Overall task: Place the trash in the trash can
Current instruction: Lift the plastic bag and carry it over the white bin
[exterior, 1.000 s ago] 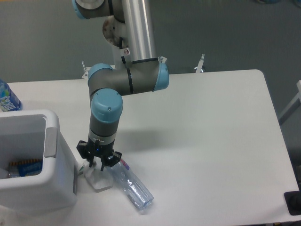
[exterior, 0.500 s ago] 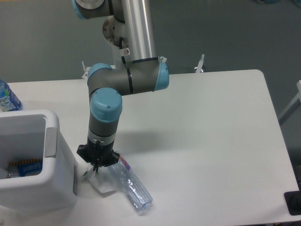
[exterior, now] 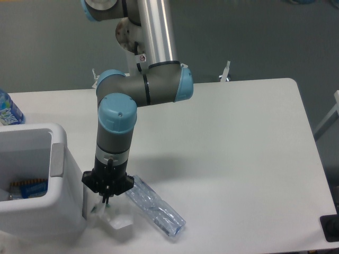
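My gripper (exterior: pixel 105 201) points down at a tilt beside the right wall of the white trash can (exterior: pixel 57 159). Its fingers are pinched together on the top of the crumpled whitish wrapper (exterior: pixel 115 218), which hangs and spreads onto the table below them. The clear crushed bottle (exterior: pixel 157 207) lies on its side just right of the gripper, its far end pointing toward the table's front edge. It is not in the gripper. Its red-and-white label is hard to make out.
A blue-labelled water bottle (exterior: pixel 8 109) stands at the far left edge behind the trash can. A blue item (exterior: pixel 30 188) lies inside the can. The table's front edge runs close below the bottle and wrapper.
The fingers closed on the wrapper, and the gripper shifted slightly left toward the can. The crushed bottle slid and turned, its end now farther right.
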Controlling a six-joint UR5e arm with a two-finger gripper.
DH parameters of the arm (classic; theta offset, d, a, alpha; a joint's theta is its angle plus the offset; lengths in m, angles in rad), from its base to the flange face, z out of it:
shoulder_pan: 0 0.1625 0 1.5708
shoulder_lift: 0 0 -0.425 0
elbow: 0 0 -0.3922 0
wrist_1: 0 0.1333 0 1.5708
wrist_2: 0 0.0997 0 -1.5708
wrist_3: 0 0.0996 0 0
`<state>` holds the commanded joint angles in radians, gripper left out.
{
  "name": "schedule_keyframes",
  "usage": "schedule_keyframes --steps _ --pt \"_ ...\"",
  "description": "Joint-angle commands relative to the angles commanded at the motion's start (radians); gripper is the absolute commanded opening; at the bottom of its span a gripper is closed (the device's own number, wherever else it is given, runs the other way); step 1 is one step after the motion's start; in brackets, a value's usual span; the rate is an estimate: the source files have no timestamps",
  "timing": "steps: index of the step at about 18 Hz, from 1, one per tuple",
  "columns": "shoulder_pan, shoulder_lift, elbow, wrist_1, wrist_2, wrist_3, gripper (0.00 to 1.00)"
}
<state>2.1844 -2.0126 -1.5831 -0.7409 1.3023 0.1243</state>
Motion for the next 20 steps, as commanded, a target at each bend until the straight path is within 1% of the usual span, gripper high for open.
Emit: schedule_keyframes --steps 2,4,5,9,12,14,16,19,20 --pt "0.003 0.000 0.011 0.000 0.000 -0.008 0.00" --pt "0.008 0.002 0.047 0.000 0.000 -0.055 0.00" --pt "0.011 0.008 0.080 0.000 0.000 -0.083 0.00" --pt "0.070 0.012 0.256 0.000 -0.018 -0.204 0.00" --pt "0.094 0.017 0.330 0.000 -0.044 -0.253 0.00" --pt "0.097 0.047 0.344 0.000 -0.052 -0.284 0.00" --pt "0.095 0.090 0.333 0.000 -0.081 -0.314 0.00" --pt "0.080 0.126 0.315 -0.002 -0.112 -0.334 0.00" --pt "0.072 0.149 0.308 -0.002 -0.115 -0.341 0.00"
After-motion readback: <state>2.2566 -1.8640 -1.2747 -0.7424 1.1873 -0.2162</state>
